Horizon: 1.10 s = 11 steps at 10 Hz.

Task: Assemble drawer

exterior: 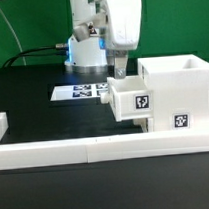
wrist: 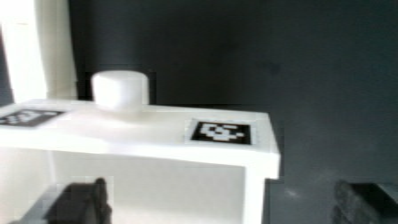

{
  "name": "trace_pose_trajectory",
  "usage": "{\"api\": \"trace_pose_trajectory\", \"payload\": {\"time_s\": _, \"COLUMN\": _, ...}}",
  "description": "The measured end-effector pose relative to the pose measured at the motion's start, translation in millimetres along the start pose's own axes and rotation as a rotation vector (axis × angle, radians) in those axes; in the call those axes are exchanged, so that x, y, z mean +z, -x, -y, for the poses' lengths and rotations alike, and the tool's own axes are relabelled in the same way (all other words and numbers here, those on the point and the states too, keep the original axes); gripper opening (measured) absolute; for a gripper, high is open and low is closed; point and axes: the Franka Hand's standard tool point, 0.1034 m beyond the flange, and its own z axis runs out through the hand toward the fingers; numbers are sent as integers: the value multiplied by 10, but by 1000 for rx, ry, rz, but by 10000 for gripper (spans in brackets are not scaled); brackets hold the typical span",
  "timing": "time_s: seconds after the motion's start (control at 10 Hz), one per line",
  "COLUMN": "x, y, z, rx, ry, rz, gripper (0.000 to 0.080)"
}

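The white drawer box [exterior: 129,102] carries black marker tags and sits partly inside the larger white drawer case [exterior: 177,84] at the exterior view's right. In the wrist view the drawer's front face [wrist: 143,135] shows two tags and a small white cylindrical knob [wrist: 119,90] sticking out from it. My gripper [exterior: 120,69] hangs just above the drawer's outer end. In the wrist view my gripper [wrist: 222,205] is open, with its dark fingertips [wrist: 75,203] wide apart and nothing between them but the drawer's face below.
The marker board [exterior: 84,92] lies flat behind the drawer, near the arm's base [exterior: 87,51]. A long white rail [exterior: 95,147] runs along the table's front, with a short raised block [exterior: 0,126] at the exterior view's left.
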Motion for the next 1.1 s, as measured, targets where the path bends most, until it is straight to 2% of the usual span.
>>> {"api": "trace_pose_trajectory", "payload": {"time_s": 0.3, "x": -28, "y": 289, "z": -25, "rx": -34, "ry": 2, "rz": 15, "gripper": 648}}
{"api": "trace_pose_trajectory", "payload": {"time_s": 0.4, "x": -3, "y": 368, "z": -11, "rx": -41, "ry": -7, "rz": 18, "gripper": 649}}
{"api": "trace_pose_trajectory", "payload": {"time_s": 0.7, "x": 25, "y": 442, "z": 10, "rx": -64, "ry": -13, "rz": 13, "gripper": 649}}
{"api": "trace_pose_trajectory", "payload": {"time_s": 0.8, "x": 119, "y": 487, "z": 54, "rx": -122, "ry": -24, "rz": -2, "gripper": 649}}
{"api": "trace_pose_trajectory", "payload": {"time_s": 1.1, "x": 313, "y": 697, "z": 62, "rx": -160, "ry": -67, "rz": -96, "gripper": 649}}
